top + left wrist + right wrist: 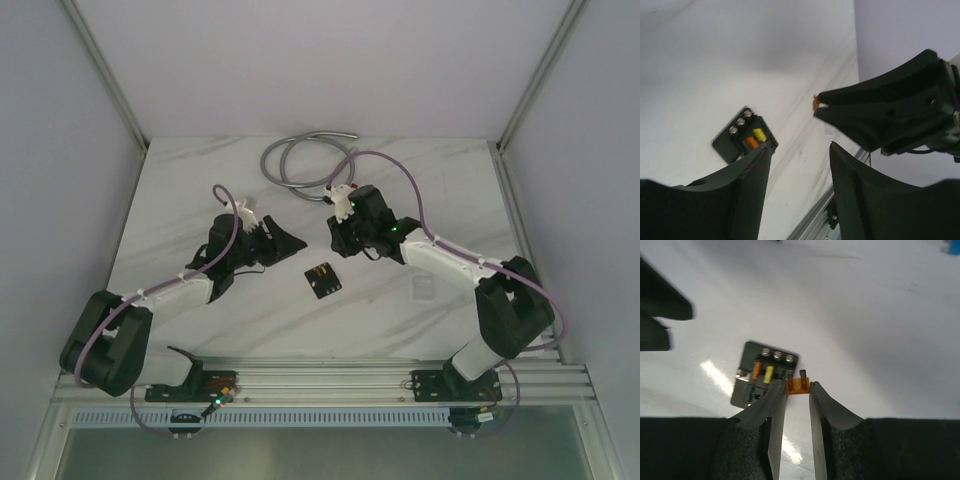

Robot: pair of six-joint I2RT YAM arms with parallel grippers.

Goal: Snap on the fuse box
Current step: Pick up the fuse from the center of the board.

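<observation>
Soft diffuse light, blurry wrist close-ups

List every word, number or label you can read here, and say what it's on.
No text is legible in any view.
orange fuse: any marking on its face is too blurred to read.
fuse box: no readable print up close, and too small in the top view.
</observation>
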